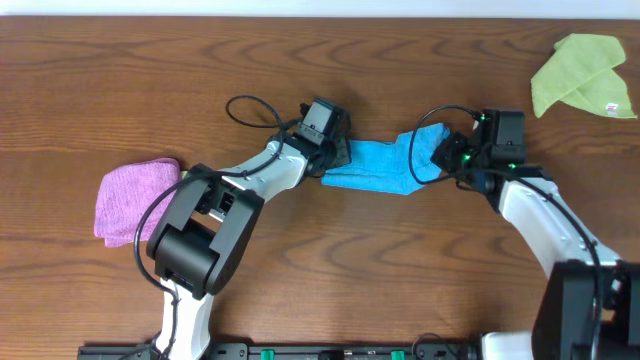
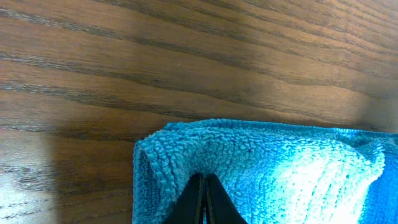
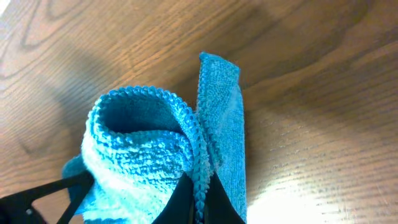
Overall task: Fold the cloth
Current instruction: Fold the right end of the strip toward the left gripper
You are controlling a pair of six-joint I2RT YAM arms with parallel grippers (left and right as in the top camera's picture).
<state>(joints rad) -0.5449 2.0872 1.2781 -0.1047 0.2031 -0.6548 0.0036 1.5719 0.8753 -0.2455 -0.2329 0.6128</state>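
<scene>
Blue cloth (image 1: 372,166) sits mid table, stretched btw my two hands. My left hand (image 2: 202,200) is pinched tight on the cloth's left edge, w/ the fuzzy blue pile bulging up around the fingers. My right hand (image 3: 194,198) is clamped too, gripping the other end. There the cloth is bunched into a loop w/ one flap standing beside it. So both hands are grasping the cloth, one at each end.

From above it looks like a short strip, flat near the left hand and pulled up a bit near the right one. I think I'm at the start of a fold: ends grabbed, nothing laid over yet. Can't tell if it's been folded once already.

Next move, I guess: lift one end, carry it over to the other end, and put it down so the edges match. That needs firm grips and enough lift so the cloth doesn't drag. The right end is lumpy, so it may land messy.

The table (image 1: 90,80) is smooth brown wood w/ dark grain lines. A pink cloth (image 1: 135,195) lies far left, well apart, and a green cloth (image 1: 583,75) is in the far right corner. Black cables (image 1: 245,105) loop by both arms. No room in view, just a pale strip (image 1: 320,8) past the table's back edge.
</scene>
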